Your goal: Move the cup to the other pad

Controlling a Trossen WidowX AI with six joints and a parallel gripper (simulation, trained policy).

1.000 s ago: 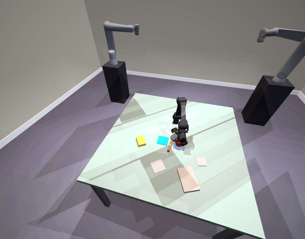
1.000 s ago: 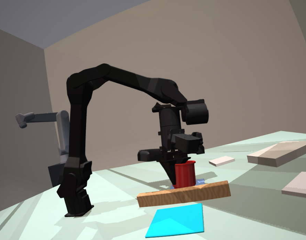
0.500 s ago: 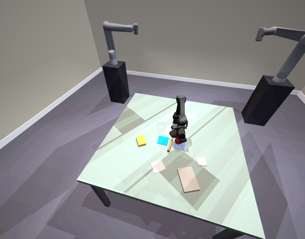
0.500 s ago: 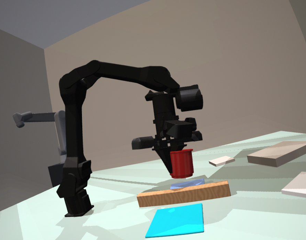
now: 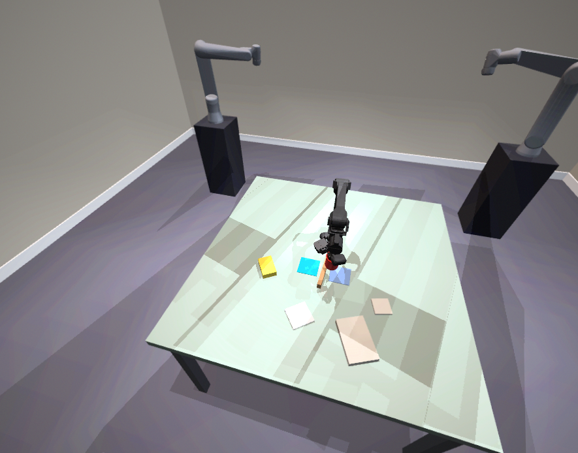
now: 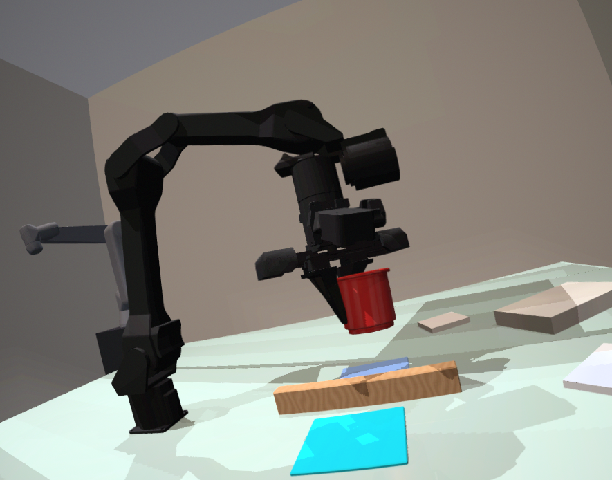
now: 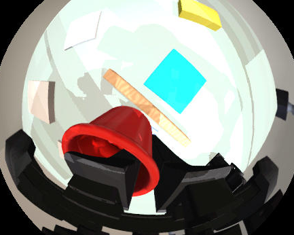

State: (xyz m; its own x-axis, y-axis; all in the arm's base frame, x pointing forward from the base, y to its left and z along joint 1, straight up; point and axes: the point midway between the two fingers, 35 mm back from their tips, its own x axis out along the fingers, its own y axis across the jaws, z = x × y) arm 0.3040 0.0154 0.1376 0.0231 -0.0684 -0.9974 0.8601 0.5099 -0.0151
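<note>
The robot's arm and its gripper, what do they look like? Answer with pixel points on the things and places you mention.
The arm (image 5: 339, 217) (image 6: 141, 247) is black all over, with chunky, rounded joints. The gripper (image 6: 353, 299) (image 7: 141, 176) is black too, with two fingers that narrow toward their tips. I can't make out any markings or loose cables.

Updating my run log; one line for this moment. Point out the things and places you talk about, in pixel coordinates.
tool (image 5: 332, 260) (image 6: 353, 315) (image 7: 142, 170): shut on red round cup (image 5: 331, 263) (image 6: 369, 302) (image 7: 126, 130) | cup: raised, slightly tilted | cyan square pad (image 5: 308, 266) (image 6: 355, 441) (image 7: 175, 81): uncovered

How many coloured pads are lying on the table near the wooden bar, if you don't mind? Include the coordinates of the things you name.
2: a cyan pad (image 5: 308, 266) (image 6: 355, 441) (image 7: 175, 81) and a blue pad (image 5: 341, 277) (image 6: 375, 366), on opposite sides of the wooden bar (image 5: 321, 277) (image 6: 368, 391) (image 7: 147, 106).
</note>
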